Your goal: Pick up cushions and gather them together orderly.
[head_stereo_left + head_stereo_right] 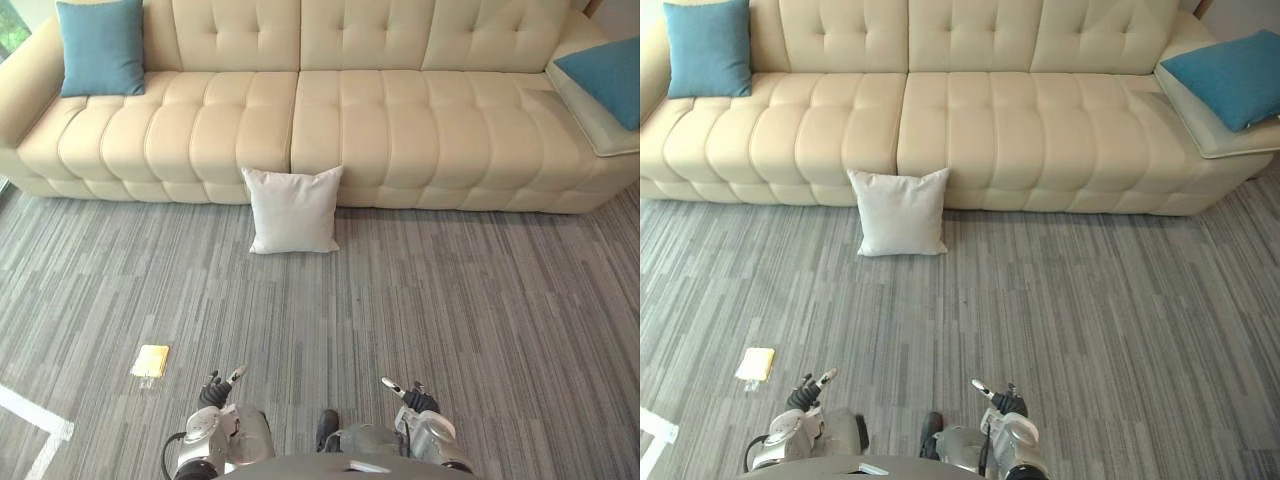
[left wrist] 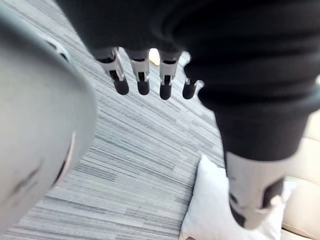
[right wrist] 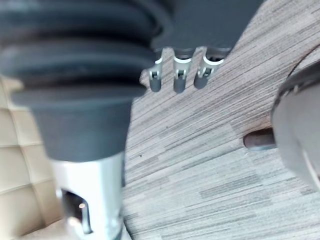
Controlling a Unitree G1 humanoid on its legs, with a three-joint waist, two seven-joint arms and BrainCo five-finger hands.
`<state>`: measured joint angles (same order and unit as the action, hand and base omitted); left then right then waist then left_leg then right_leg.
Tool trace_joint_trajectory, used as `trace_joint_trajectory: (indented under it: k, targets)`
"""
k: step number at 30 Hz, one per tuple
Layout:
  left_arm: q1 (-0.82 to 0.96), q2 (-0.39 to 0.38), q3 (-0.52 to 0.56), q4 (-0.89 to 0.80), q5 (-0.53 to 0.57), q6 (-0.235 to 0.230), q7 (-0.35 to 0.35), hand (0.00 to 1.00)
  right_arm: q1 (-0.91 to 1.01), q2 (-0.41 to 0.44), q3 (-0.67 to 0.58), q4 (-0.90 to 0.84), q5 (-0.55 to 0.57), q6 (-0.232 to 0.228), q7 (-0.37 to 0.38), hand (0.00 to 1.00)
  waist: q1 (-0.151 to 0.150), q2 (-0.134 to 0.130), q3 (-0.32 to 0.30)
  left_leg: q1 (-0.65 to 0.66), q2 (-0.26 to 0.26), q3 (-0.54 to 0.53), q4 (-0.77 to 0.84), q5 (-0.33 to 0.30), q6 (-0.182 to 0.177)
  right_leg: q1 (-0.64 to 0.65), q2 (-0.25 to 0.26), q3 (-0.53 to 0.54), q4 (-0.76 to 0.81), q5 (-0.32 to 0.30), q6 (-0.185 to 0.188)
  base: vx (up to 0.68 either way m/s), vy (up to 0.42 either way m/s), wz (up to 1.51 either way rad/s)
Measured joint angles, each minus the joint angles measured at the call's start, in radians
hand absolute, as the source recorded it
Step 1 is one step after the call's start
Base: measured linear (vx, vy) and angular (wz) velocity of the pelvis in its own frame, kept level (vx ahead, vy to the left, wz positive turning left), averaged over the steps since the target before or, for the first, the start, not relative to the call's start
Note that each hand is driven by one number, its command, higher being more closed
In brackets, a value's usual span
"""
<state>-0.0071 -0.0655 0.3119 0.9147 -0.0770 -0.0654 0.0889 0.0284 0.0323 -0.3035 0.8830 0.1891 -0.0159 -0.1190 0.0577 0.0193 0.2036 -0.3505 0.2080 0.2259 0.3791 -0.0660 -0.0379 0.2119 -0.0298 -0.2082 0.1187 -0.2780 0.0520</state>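
Against sofa (image 1: pixel 340 120), white cushion (image 2: pixel 207 210), beyond straight-fingered left hand (image 2: pixel 142 75), right hand (image 3: pixel 180 75) likewise, empty

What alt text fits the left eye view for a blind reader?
A white cushion stands on the grey carpet, leaning against the front of a cream sofa. A left blue cushion and right blue cushion sit at the sofa's ends. The left hand and right hand hang empty at the bottom.

Living room: cream tufted sofa (image 1: pixel 330 110), throw cushions (image 1: pixel 294 210), grey striped carpet (image 1: pixel 480 320).
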Motion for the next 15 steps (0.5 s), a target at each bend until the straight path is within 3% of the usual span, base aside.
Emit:
trace_joint_trajectory:
  k: [2,4,5,7,9,13,15]
  targets:
    - [-0.001,0.026,0.0,0.003,0.0,0.0,0.001,0.0,0.02,0.009,0.009,0.012,-0.001,0.001,0.001,0.0,0.006,-0.04,-0.025,-0.003,-0.034,0.031,0.062,-0.015,0.028,-0.014,-0.058,0.035,0.069,-0.032,0.014,0.49,0.427,-0.36]
    - [-0.005,0.055,-0.012,0.026,0.001,0.003,0.001,0.0,0.018,0.02,0.024,0.033,-0.009,0.002,0.004,0.0,0.005,-0.091,-0.043,0.053,-0.089,0.073,0.07,-0.093,0.05,-0.149,-0.14,0.087,0.397,0.008,0.013,0.58,0.465,-0.24]
    - [-0.009,0.061,-0.019,0.031,0.001,0.003,0.002,0.0,0.018,0.018,0.024,0.032,-0.016,0.002,0.005,0.0,0.0,-0.094,-0.042,0.071,-0.1,0.072,0.07,-0.107,0.06,-0.181,-0.156,0.1,0.486,0.036,0.017,0.43,0.307,0.03]
    - [-0.012,0.072,-0.059,0.055,0.001,0.015,0.007,0.0,0.018,0.008,0.023,0.023,-0.038,-0.001,0.007,0.0,-0.009,-0.089,-0.037,0.179,-0.128,0.069,0.064,-0.174,0.078,-0.323,-0.176,0.144,0.839,0.088,0.027,0.44,0.228,0.16]
    - [-0.007,0.069,-0.062,0.058,0.001,0.016,0.009,0.0,0.021,0.011,0.023,0.003,-0.039,-0.001,0.007,0.0,-0.013,-0.089,-0.037,0.27,-0.141,0.069,0.021,-0.195,0.08,-0.399,-0.167,0.113,0.927,0.08,0.019,0.38,0.142,0.12]
    - [-0.012,0.052,-0.075,0.062,0.002,0.016,0.009,0.0,0.014,0.007,0.007,-0.006,-0.039,-0.008,0.008,0.0,-0.034,-0.083,-0.034,0.38,-0.154,0.051,-0.067,-0.208,0.078,-0.534,-0.12,0.016,0.784,0.014,0.001,0.42,0.043,0.27]
    - [-0.012,0.028,-0.079,0.069,0.002,0.016,0.009,0.0,0.016,-0.001,-0.002,-0.003,-0.039,-0.007,0.008,0.0,-0.043,-0.072,-0.027,0.464,-0.153,0.032,-0.134,-0.21,0.074,-0.559,-0.054,-0.029,0.51,0.037,-0.021,0.41,-0.024,0.35]
